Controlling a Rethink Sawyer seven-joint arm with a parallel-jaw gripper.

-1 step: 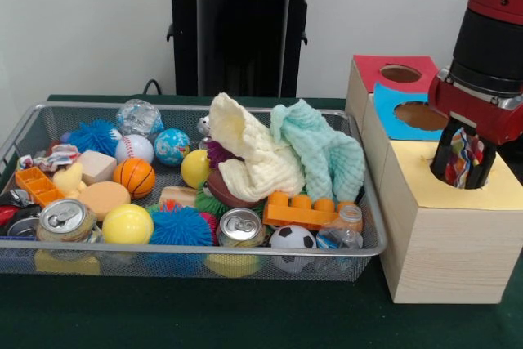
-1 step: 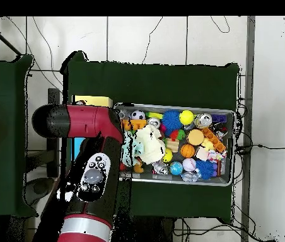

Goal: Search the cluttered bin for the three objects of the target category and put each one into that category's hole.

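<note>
gripper (image 1: 464,161) clenched on multicoloured cloth (image 1: 462,155); held over yellow hole (image 1: 441,171), right of frame | wire bin (image 1: 24,132) cluttered, lower left

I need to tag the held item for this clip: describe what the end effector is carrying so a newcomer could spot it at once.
Start at the wooden box beside the wire bin; its nearest section has a yellow top. Over the hole there hangs the end effector, shut on a crumpled multicoloured cloth. Its mixed red, white and dark pattern sets it apart from the plain cream cloth and mint cloth in the bin.
</note>
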